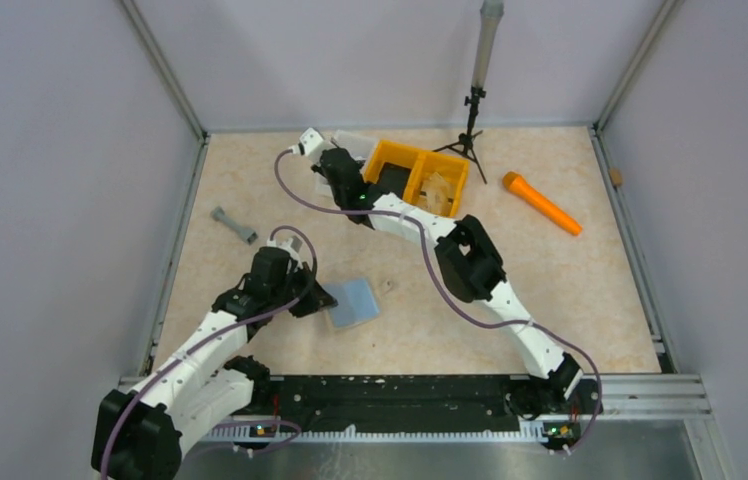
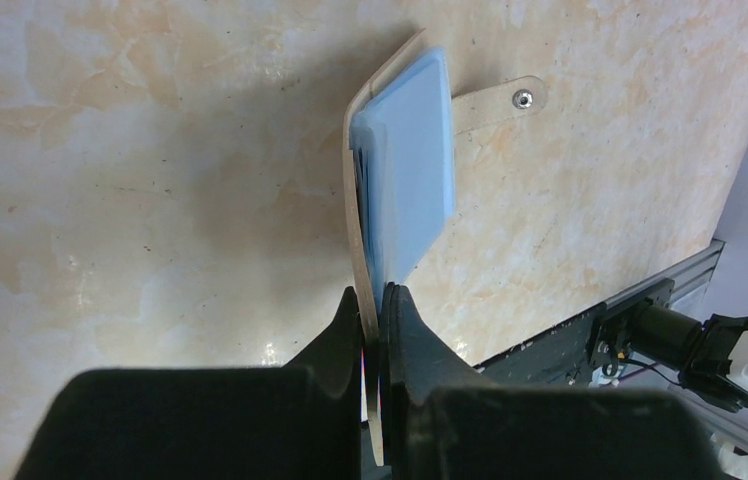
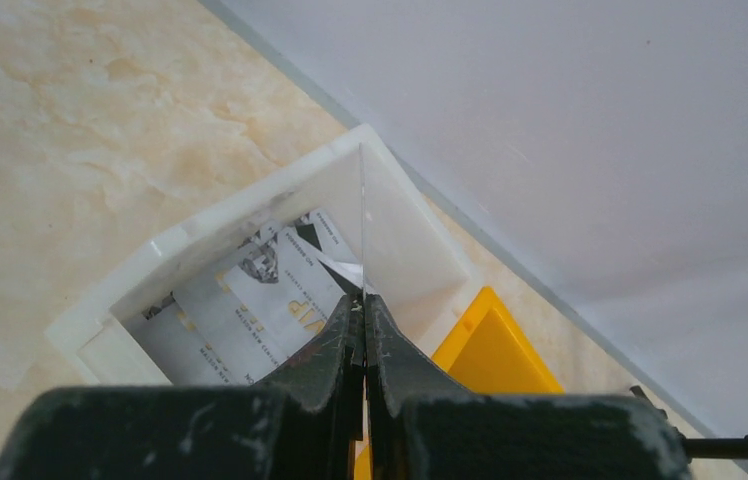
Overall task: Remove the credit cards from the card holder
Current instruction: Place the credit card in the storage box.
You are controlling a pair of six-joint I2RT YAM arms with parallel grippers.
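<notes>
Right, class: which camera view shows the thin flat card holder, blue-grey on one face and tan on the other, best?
The left wrist view: the card holder sits close up, pinched in the left gripper, tan back and snap tab clear. The top view shows it as a small blue rectangle. The right wrist view misses it.

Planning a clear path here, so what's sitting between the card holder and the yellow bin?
In the top view, the right arm crosses the stretch between the card holder and the yellow bin. The rest of it is bare tabletop.
</notes>
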